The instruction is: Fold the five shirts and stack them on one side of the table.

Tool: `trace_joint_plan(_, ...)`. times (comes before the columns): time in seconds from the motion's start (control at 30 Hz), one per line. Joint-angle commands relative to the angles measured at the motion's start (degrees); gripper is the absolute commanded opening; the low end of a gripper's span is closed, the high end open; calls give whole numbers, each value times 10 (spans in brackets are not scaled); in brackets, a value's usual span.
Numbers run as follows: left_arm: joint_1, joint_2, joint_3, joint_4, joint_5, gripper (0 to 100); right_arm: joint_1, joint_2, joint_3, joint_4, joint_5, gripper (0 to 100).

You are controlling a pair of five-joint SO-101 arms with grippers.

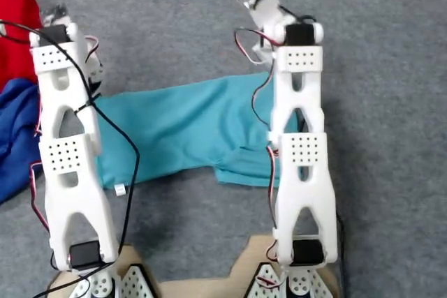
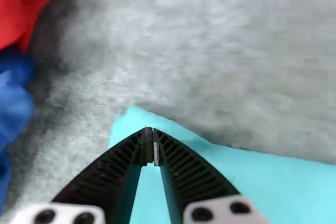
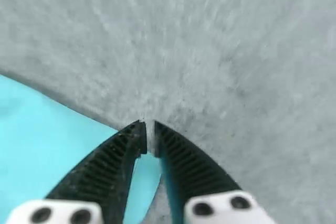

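Note:
A teal shirt (image 1: 181,130) lies spread on the grey table between my two arms, one part doubled over near its front right. In the left wrist view my left gripper (image 2: 150,148) is shut, its tips just inside the far left corner of the teal shirt (image 2: 262,182). I see no cloth bunched between them. My right gripper (image 3: 149,139) is shut to a hairline gap at the far right edge of the teal shirt (image 3: 47,145), with grey table past the tips.
A red shirt (image 1: 14,26) and a blue shirt (image 1: 14,137) lie crumpled at the left edge, close to the left arm (image 1: 66,151); the red shirt (image 2: 26,3) and blue shirt (image 2: 13,103) lie just left of the teal corner. Bare grey felt (image 1: 391,137) extends right and back.

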Motion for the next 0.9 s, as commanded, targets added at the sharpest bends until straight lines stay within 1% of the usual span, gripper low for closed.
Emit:
trace_joint_plan(0.0,25,-96,20,6,0,20,-17,-95,-22,45,7,90)
trace_joint_plan(0.13,40,-178,120,6,-2,20,-30,-141,-22,121,29,89)
trace_joint_plan(0.27,41,-262,224,6,-8,20,-34,-200,17,121,25,88)
trace_joint_plan(0.37,42,-306,295,6,-31,20,-56,-269,144,121,41,88)
trace_joint_plan(0.57,43,-393,404,6,-33,20,-89,-463,437,117,43,90)
trace_joint_plan(0.77,66,-520,537,6,-33,20,-116,-620,662,105,46,90)
trace_joint_plan(0.87,73,-595,608,6,-33,20,-128,-690,771,93,59,90)
